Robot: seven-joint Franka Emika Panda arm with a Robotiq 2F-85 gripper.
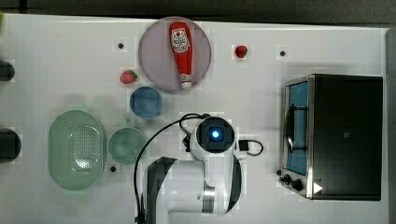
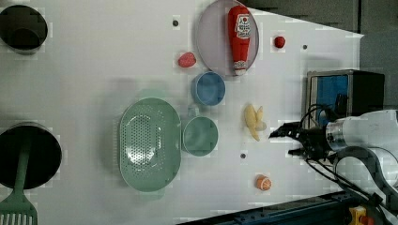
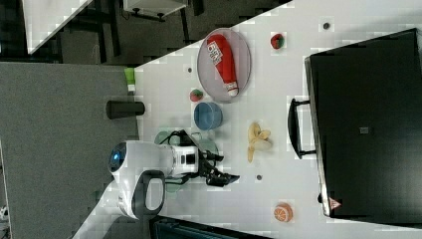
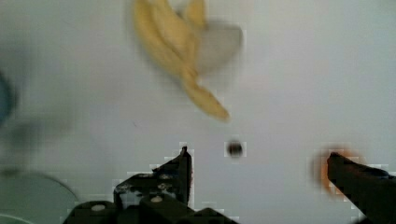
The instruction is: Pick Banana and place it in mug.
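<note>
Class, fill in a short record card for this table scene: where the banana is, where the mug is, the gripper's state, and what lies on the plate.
banana: on the table, untouched, apart from the mug
mug: upright beside the green basket
gripper: open, holding nothing
plate: ketchup bottle lying on it

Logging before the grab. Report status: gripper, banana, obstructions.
Gripper open, empty, short of the banana. Banana flat on the table, untouched. Mug upright beside the green basket. Nothing between gripper and banana.
</note>
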